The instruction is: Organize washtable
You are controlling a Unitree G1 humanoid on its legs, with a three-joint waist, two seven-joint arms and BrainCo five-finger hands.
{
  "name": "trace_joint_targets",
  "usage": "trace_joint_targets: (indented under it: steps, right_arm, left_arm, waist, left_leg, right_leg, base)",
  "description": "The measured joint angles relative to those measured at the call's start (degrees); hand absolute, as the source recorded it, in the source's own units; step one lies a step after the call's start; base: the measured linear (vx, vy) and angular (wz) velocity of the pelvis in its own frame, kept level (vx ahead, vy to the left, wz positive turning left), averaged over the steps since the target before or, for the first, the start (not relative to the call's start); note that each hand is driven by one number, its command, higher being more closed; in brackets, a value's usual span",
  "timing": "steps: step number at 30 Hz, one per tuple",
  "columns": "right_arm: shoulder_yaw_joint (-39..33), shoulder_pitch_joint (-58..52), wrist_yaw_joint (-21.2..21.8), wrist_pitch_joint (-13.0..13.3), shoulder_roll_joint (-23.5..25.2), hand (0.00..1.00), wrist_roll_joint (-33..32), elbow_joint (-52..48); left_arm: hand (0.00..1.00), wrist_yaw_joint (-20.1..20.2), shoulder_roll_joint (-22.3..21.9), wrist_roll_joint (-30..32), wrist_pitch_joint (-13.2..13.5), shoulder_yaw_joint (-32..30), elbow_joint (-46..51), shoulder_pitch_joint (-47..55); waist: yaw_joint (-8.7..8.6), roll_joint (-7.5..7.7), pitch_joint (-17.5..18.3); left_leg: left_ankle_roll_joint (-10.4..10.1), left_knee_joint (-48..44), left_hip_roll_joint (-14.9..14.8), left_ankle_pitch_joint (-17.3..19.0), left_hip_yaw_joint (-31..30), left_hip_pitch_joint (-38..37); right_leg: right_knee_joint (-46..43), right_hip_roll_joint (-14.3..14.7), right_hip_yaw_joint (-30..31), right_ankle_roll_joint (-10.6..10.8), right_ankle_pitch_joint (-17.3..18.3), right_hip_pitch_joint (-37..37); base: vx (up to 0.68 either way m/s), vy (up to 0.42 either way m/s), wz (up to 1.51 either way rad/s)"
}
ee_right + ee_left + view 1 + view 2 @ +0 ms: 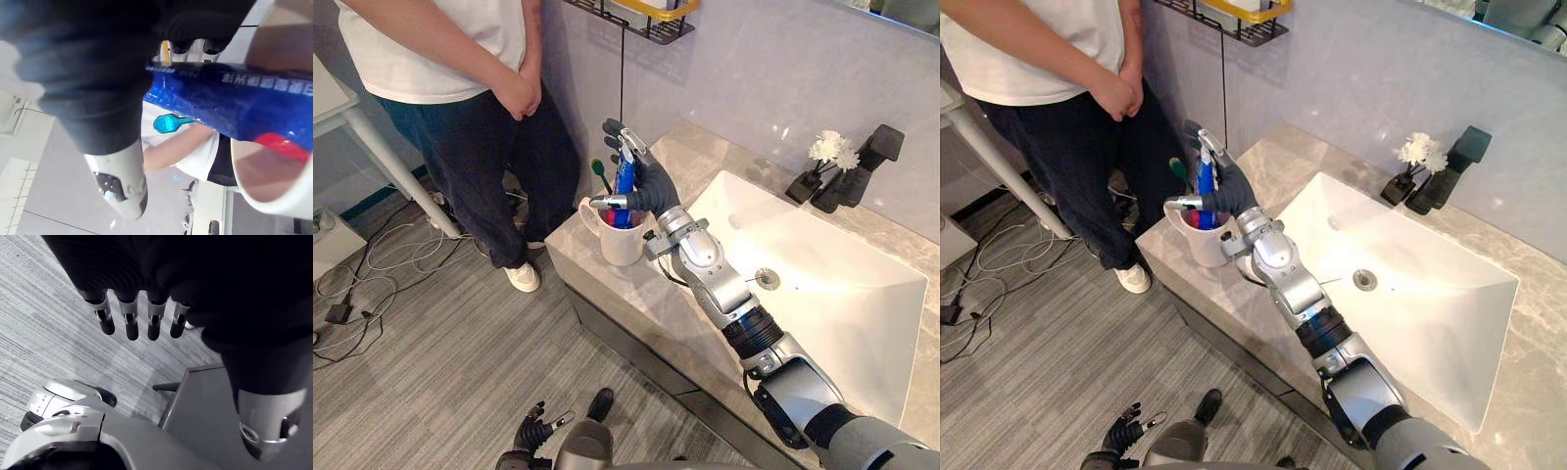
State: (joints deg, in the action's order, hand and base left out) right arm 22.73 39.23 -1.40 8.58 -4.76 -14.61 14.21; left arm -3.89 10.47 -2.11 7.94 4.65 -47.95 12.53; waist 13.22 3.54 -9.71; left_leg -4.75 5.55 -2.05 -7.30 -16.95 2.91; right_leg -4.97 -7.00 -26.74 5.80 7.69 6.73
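Note:
A white cup (623, 247) stands on the left corner of the marble washtable (607, 284). A blue toothpaste tube (625, 174) stands upright with its red end down in the cup. My right hand (651, 186) is raised beside the tube, its fingers fairly straight behind it. In the right wrist view the thumb (120, 183) stays apart from the tube (234, 95). A green-headed toothbrush (598, 168) also stands in the cup. My left hand (533, 431) hangs low over the floor, fingers relaxed.
A person (460, 59) stands close to the washtable's left corner. A white sink (862, 294) lies to the right of the cup, with a black faucet (867, 162) and white flowers (832, 149) behind it. A wire shelf (646, 22) hangs on the wall above.

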Motion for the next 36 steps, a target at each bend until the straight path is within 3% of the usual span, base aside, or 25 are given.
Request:
trace_joint_targets:
  steps: [10, 13, 17, 22, 29, 31, 32, 36]
  right_arm:
    - [-2.4, -2.5, 0.2, 0.0, -0.1, 0.0, 0.2, -2.0]
    - [-2.8, -3.9, 0.2, 0.1, -0.3, 0.0, 1.0, -5.4]
    - [-9.0, -8.4, 0.1, 1.2, -1.8, 0.0, 1.3, -12.5]
    - [-14.7, -14.4, -1.2, 2.4, -4.8, 0.0, 1.3, -20.4]
    - [-28.5, -23.0, -2.4, 5.0, -7.1, 0.0, 2.1, -32.0]
    - [-34.5, -25.0, -2.8, 6.2, -7.6, 0.0, 2.5, -34.7]
    - [-39.5, -26.1, -3.7, 7.1, -8.2, 0.0, 2.5, -36.1]
    - [-52.0, -29.9, -5.4, 8.9, -10.9, 0.0, 1.7, -36.3]
  left_arm:
    - [0.0, 0.0, 0.0, 0.0, 0.0, -0.1, -0.4, 0.0]
    - [0.0, 0.0, 0.1, 0.0, -0.2, -0.3, -1.3, 0.1]
    - [0.0, 0.0, 0.1, 0.1, -0.2, -0.3, -1.8, 0.1]
    - [0.0, 0.1, 0.3, 0.1, -0.2, -0.4, -3.2, 0.2]
    - [0.0, 0.2, 0.7, 0.6, -0.2, -0.6, -3.8, 1.2]
    - [0.0, 0.2, 0.7, 0.6, -0.2, -0.6, -3.9, 1.3]
    - [0.0, 0.3, 0.8, 0.6, -0.2, -0.6, -4.1, 1.6]
    - [0.0, 1.2, 0.7, 0.6, -0.3, -0.9, -4.6, 2.2]
  waist:
    - [-0.29, 0.03, 0.0]
    - [-1.53, 0.06, 0.0]
    - [-1.88, 0.16, 0.1]
    - [-3.57, 0.27, 0.2]
    - [-6.51, 1.07, 0.8]
    - [-6.96, 1.08, 0.9]
    - [-8.15, 1.14, 0.9]
    - [-10.0, 0.9, 2.3]
  left_leg:
    - [0.0, 0.0, 0.0, 0.0, 0.0, -0.4]
    - [0.0, 0.0, 0.0, 0.0, 0.1, -1.0]
    - [0.2, 0.1, 0.0, 0.1, 0.6, -1.5]
    - [0.6, 0.3, 0.0, 0.4, 2.7, -2.9]
    - [0.7, 0.0, 0.0, 0.6, 5.4, -4.5]
    - [0.8, 0.0, 0.0, 0.8, 6.4, -5.0]
    - [0.9, 0.0, 0.0, 0.9, 7.0, -5.3]
    - [1.2, 0.3, -0.1, 1.6, 9.8, -5.7]
  right_leg:
    - [-0.1, -0.1, 0.1, 0.0, 0.0, 0.3]
    - [-0.1, -0.1, 0.1, 0.1, 0.0, 0.9]
    - [-0.6, -0.3, 0.6, 0.2, 0.2, 0.9]
    - [-1.8, -1.0, 2.6, 0.5, 0.6, 0.8]
    - [-1.8, -1.1, 5.3, 0.6, 0.5, 0.8]
    - [-1.7, -1.1, 6.3, 0.6, 0.3, 0.9]
    - [-1.2, -1.1, 6.9, 0.6, 0.0, 0.9]
    - [-0.1, -1.1, 9.8, 0.8, -1.0, -0.1]
  base:
    - [0.0, 0.0, 0.0]
    - [0.0, 0.0, 0.0]
    - [-0.03, -0.001, -0.05]
    - [-0.02, 0.015, -0.19]
    - [0.01, 0.007, -0.2]
    - [-0.01, 0.016, -0.26]
    - [-0.03, 0.02, -0.29]
    - [-0.03, 0.027, -0.35]
